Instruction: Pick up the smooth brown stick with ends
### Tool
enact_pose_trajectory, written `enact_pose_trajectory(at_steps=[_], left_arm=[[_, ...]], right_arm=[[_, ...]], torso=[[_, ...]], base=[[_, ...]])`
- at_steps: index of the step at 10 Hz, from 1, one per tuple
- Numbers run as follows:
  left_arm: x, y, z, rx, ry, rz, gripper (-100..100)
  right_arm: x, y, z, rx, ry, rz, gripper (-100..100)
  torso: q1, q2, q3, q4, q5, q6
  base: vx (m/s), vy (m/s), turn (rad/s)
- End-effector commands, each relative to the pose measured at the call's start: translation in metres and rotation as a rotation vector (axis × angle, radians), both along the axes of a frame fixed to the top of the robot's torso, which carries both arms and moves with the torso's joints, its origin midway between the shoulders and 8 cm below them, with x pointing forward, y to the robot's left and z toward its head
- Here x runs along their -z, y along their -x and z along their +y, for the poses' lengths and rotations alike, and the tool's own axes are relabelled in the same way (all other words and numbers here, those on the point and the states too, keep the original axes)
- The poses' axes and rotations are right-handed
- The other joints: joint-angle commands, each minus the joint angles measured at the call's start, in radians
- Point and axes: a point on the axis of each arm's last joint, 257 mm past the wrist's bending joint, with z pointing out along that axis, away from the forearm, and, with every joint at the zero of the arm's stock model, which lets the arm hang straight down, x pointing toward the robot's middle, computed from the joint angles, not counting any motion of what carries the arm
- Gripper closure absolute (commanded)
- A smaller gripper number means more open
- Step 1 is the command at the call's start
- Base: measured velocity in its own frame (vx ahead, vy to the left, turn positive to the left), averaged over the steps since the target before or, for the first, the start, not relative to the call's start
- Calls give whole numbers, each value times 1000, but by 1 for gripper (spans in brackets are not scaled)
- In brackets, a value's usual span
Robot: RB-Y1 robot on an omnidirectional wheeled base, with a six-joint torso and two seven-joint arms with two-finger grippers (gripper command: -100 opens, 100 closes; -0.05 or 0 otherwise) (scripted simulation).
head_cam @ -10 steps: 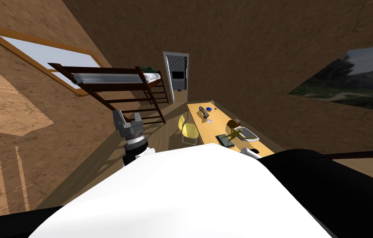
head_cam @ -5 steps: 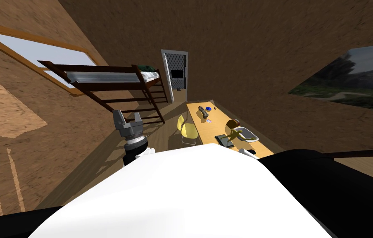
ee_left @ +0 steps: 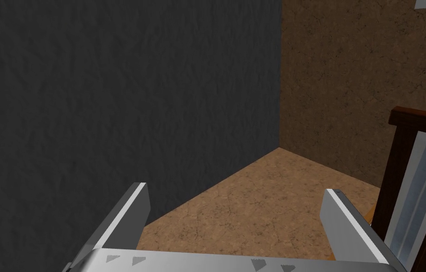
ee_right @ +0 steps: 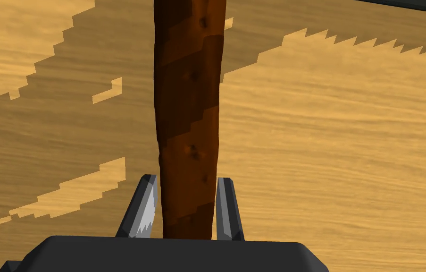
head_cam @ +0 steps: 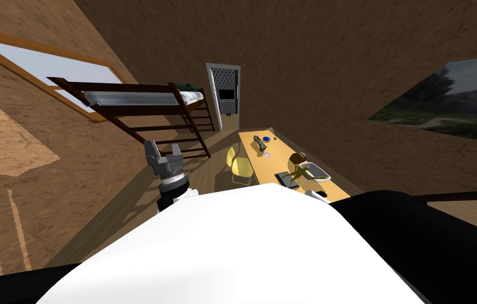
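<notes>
In the head view, our left gripper (head_cam: 163, 150) hangs raised at the left of centre, in front of the dark bunk bed (head_cam: 142, 100) in the upper left. The light wooden desk (head_cam: 255, 153) runs along the right of centre with small items on it, and a yellow chair (head_cam: 242, 167) stands just beside its left edge.

In the left wrist view, the two blades stand wide apart with nothing between them, so this hand is idle and carries nothing. A post of the bunk bed shows just beyond one finger.

In the right wrist view, the right gripper (ee_right: 186, 182) has its fingers (ee_right: 143, 210) drawn in narrow, one pressing each side of the brown stick (ee_right: 188, 108). The stick runs straight out from between them, over a light wood-grained surface (ee_right: 339, 141) crossed by jagged shadows. We cannot tell whether the stick is touching that surface or already off it.

We judge the grasp made and the lift to be the step in hand. To do it well, we should keep the squeeze firm and raise the hand straight up and slowly. The stick reaches far past the thin blades, so a quick or slanted move could let it pivot or slide out.
</notes>
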Motion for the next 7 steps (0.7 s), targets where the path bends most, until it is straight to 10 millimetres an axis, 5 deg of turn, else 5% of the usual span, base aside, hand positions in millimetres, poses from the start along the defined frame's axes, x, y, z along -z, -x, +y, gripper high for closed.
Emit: enact_pose_trajectory(at_steps=[1,2,3,6,7], left_arm=[[0,0,0,0,0,0,0],[0,0,0,0,0,0,0],[0,0,0,0,0,0,0],[0,0,0,0,0,0,0],[0,0,0,0,0,0,0]], right_arm=[[0,0,0,0,0,0,100],[0,0,0,0,0,0,0],[-9,-1,-6,3,2,0,100],[-15,0,-11,4,3,0,100],[-16,0,-11,5,2,1,0]], torso=[[0,0,0,0,0,0],[0,0,0,0,0,0],[0,0,0,0,0,0],[3,0,0,0,1,0],[2,0,0,0,1,0]], base=[[0,0,0],[0,0,0],[-6,20,35],[-6,30,19],[0,0,0]])
